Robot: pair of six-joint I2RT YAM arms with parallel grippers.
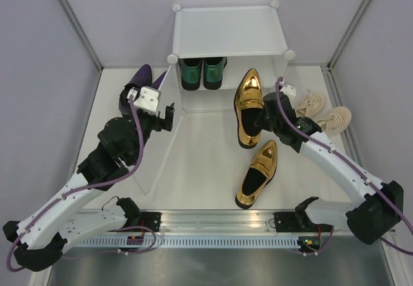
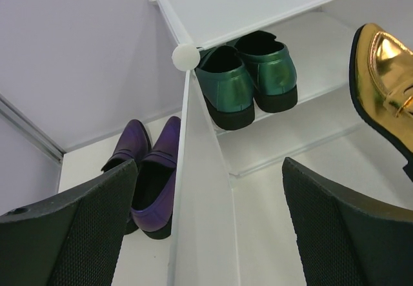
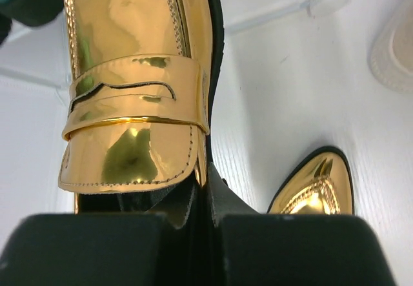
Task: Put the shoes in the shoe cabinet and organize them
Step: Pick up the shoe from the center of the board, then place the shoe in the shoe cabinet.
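Two dark purple shoes (image 1: 139, 82) sit outside the shoe cabinet (image 1: 229, 31), left of its open door panel (image 2: 200, 202), the left gripper (image 2: 210, 163) spread wide and empty beside them. Green loafers (image 1: 203, 71) already stand on the upper shelf. The right gripper (image 3: 208, 199) pinches the rim of one gold loafer (image 1: 248, 99), toe toward the cabinet. Its mate (image 1: 257, 173) lies apart, farther from the cabinet, with the beige sneakers (image 1: 326, 113) far right. Stowing the gold pair looks in hand. Next, this shoe likely needs sliding in beside the green pair.
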